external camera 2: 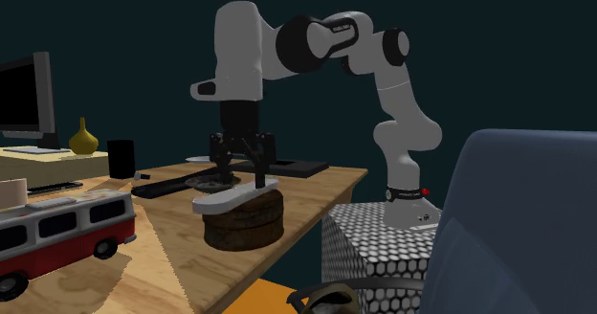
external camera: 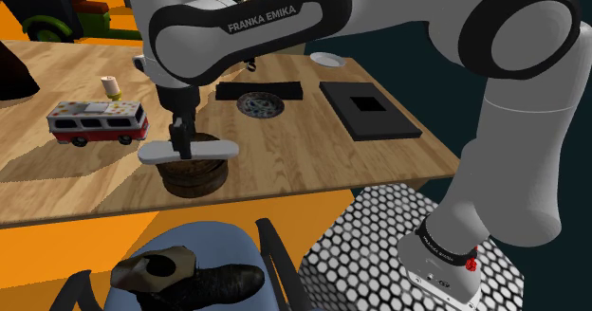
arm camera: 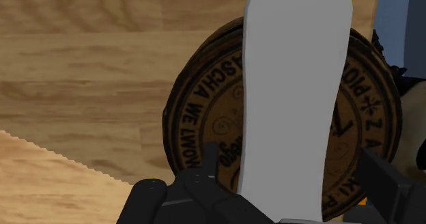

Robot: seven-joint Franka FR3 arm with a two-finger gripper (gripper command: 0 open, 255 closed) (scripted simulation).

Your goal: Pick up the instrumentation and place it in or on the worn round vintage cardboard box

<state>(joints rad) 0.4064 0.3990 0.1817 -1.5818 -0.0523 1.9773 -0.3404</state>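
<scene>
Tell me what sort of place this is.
Probably a room in a home, a study or den: a wooden table carries a red and white toy bus, a dark flat monitor stands beside a yellow vase, and a blue-grey chair sits close by.

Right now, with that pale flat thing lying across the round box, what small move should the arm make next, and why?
Probably lift the end effector straight up. The pale flat instrument seems to rest across the round brown box, and the fingers stand apart from it, so it looks released.
</scene>
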